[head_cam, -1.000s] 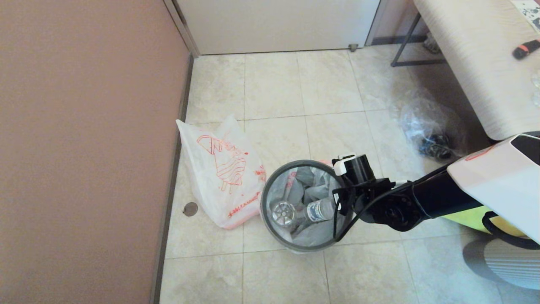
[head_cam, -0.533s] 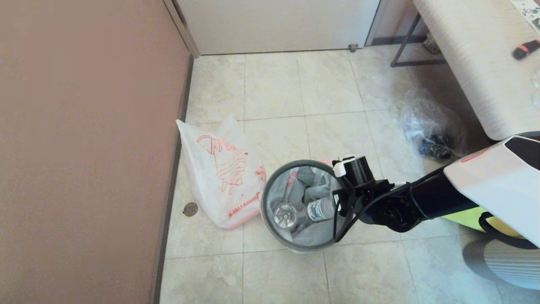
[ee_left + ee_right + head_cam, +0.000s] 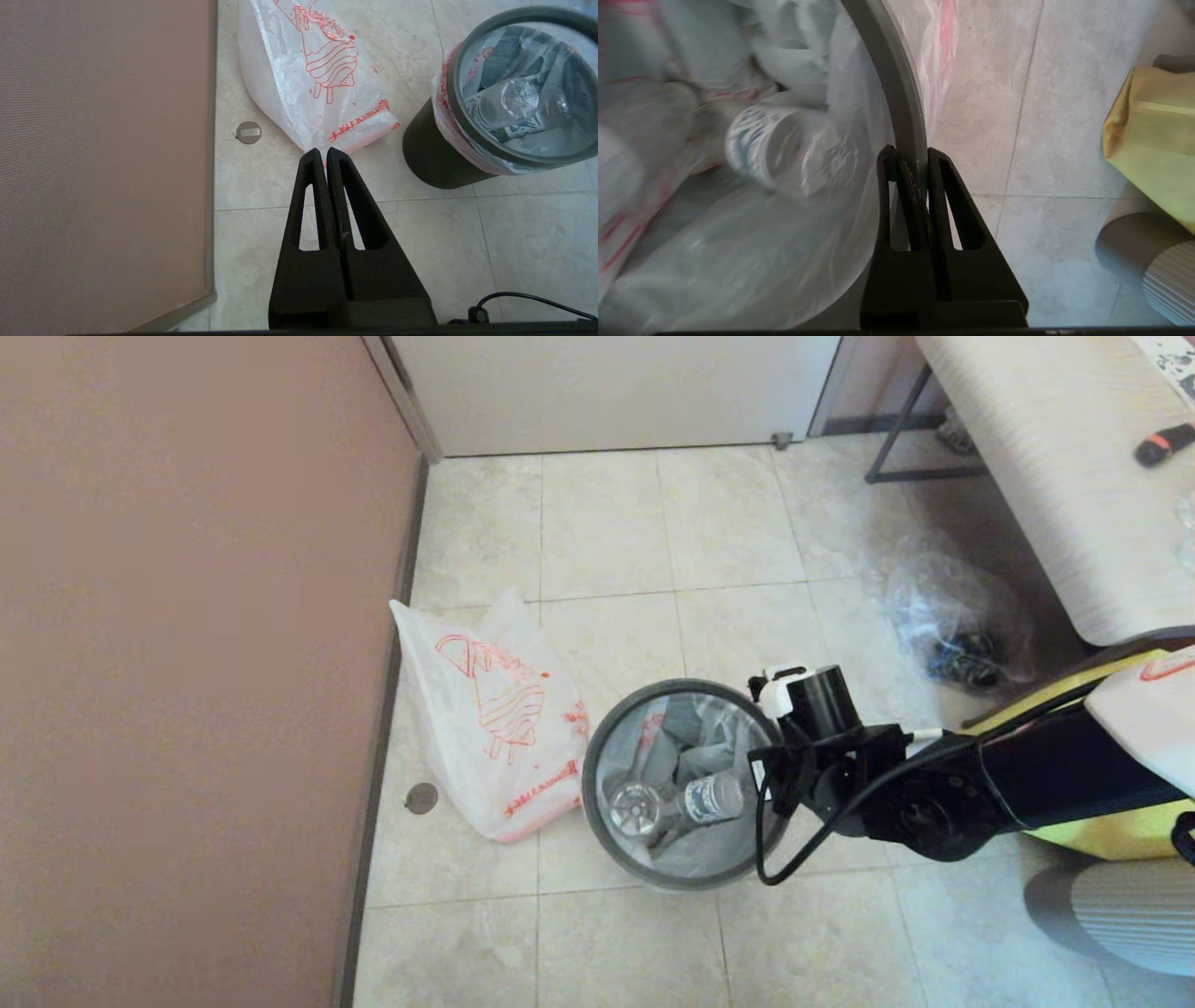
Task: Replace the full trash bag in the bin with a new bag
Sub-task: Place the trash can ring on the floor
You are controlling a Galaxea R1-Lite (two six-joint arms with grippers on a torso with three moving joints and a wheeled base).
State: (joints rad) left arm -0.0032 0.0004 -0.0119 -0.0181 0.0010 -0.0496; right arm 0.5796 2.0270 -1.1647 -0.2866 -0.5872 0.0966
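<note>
Since a second ago my right gripper [image 3: 915, 165], pinched on the bin's hoop rim [image 3: 901, 98], has apparently lifted it slightly; stiff, light.

Left gripper [image 3: 326, 151], fingers together, hangs above the floor near new bag [image 3: 317, 79] and bin [image 3: 434, 154]

The floor [image 3: 728, 523] is made of pale beige tiles with thin grey joints. On the left of the frame stands a plain brown-pink wall [image 3: 187, 663]. At the top is a white door [image 3: 607, 387]. In the upper right corner there is a light table [image 3: 1046, 476] on dark metal legs. A small round metal disc [image 3: 421, 798] sits in the floor near the wall.
</note>
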